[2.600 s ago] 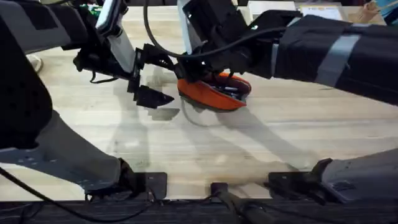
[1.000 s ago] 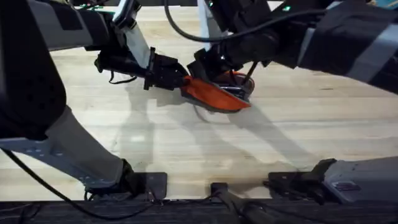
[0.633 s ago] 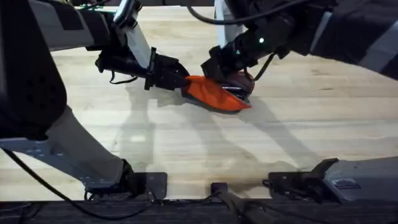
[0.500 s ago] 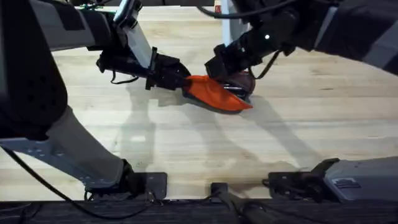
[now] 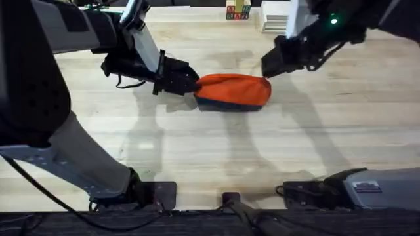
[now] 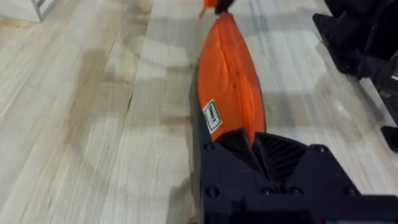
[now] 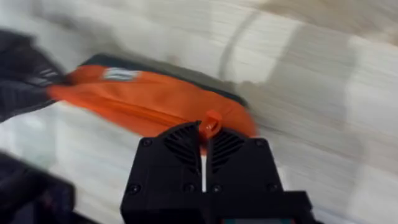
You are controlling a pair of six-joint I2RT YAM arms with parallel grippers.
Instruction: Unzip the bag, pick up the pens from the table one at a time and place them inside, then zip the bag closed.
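The orange bag [image 5: 233,90] lies on the wooden table [image 5: 197,154], its zipper line running shut along the top [image 7: 155,106]. My left gripper [image 5: 191,84] is shut on the bag's left end, and the fabric is pinched between its black fingers [image 6: 239,140]. My right gripper [image 5: 269,67] hovers at the bag's right end, shut on the small orange zipper pull [image 7: 210,124]. The pens are out of view.
Small coloured blocks [image 5: 237,9] and a white object [image 5: 275,14] stand at the table's far edge. The right arm's dark links [image 6: 367,43] sit close beside the bag. Bare tabletop stretches toward the near edge.
My right gripper has travelled from the bag's middle to its right end and stayed at about the same height. The gaping opening with dark contents has closed into a smooth orange top. The left gripper has held still.
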